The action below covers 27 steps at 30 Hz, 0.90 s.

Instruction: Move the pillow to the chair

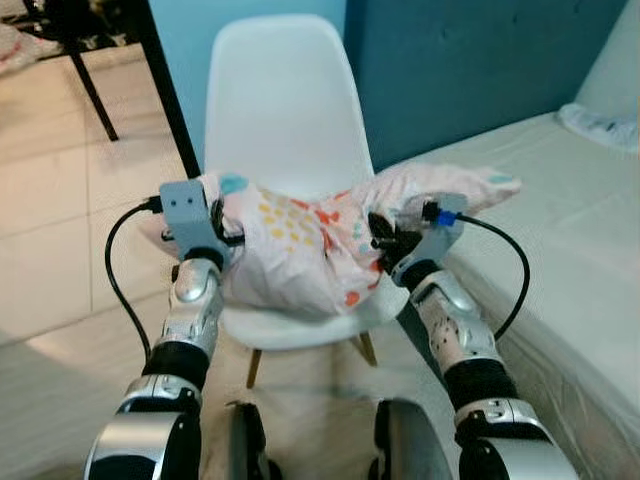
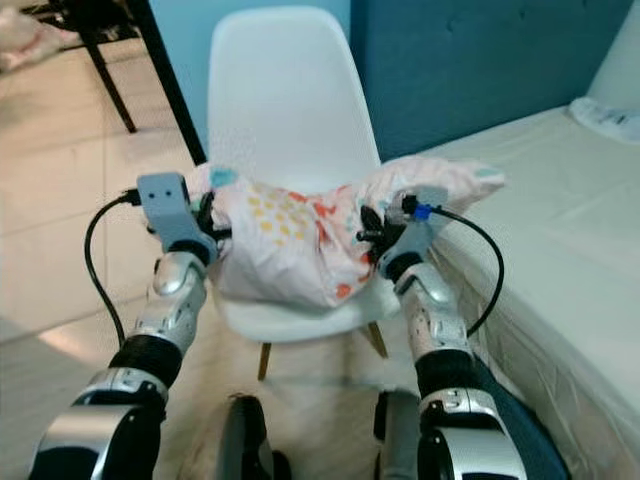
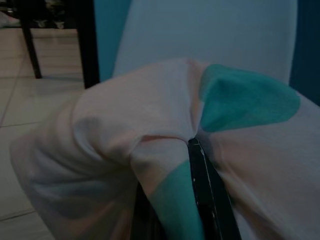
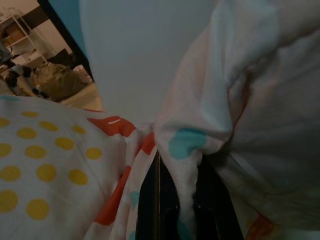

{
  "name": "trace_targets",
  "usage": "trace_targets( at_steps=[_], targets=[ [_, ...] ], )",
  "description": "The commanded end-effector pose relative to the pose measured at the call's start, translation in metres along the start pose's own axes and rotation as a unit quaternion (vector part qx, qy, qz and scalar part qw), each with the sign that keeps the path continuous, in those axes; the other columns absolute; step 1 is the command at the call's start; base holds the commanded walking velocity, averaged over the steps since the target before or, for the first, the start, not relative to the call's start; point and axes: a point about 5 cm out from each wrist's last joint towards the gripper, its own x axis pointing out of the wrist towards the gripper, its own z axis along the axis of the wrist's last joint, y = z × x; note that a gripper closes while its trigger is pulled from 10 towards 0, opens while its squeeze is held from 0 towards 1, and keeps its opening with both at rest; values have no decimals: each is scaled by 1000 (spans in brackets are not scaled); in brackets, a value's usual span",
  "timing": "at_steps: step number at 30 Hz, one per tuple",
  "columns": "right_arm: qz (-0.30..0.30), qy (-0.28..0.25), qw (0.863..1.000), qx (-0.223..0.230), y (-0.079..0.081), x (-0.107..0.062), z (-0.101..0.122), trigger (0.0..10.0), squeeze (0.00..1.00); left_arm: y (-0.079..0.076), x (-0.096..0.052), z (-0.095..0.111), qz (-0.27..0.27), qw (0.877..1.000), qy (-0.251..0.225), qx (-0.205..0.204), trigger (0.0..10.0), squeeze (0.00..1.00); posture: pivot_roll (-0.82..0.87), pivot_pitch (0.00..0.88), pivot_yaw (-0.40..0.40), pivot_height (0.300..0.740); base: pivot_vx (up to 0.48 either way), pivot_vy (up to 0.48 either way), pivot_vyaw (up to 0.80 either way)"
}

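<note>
Head views: pillow [image 1: 300, 245] held above the seat of the white chair [image 1: 283, 110], long axis crosswise, one end overhanging toward the bed [image 1: 560, 230] on the right. Left gripper [image 1: 222, 238] at the pillow's left end, right gripper [image 1: 388, 245] at its right part.

Left wrist view: black fingers [image 3: 207, 200] clamped on a fold of pillow fabric.

Right wrist view: fingers [image 4: 150, 200] pinching a pleat of the cover between them, chair back beyond.
</note>
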Motion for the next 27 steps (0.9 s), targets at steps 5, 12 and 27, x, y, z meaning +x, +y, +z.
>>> trace_targets(
  at_steps=[5, 12, 27],
  targets=[
    [9, -10, 1000, -8, 6, 7, 5, 10000, 0, -20, 6, 7, -44, 999, -9, -2, 10000, 0, -61, 232, 46, 586, 0, 0, 0],
    [13, -9, 1000, -6, 8, 5, 1, 10000, 0, -23, 9, 10, -51, 999, -12, -3, 10000, 0, -59, 231, 39, 586, 0, 0, 0],
    [-24, 8, 998, 64, 2, 17, -12, 10000, 0, -2, 32, 27, 5, 999, 7, 52, 10000, 0, -46, 311, 42, 586, 0, 0, 0]
  ],
)
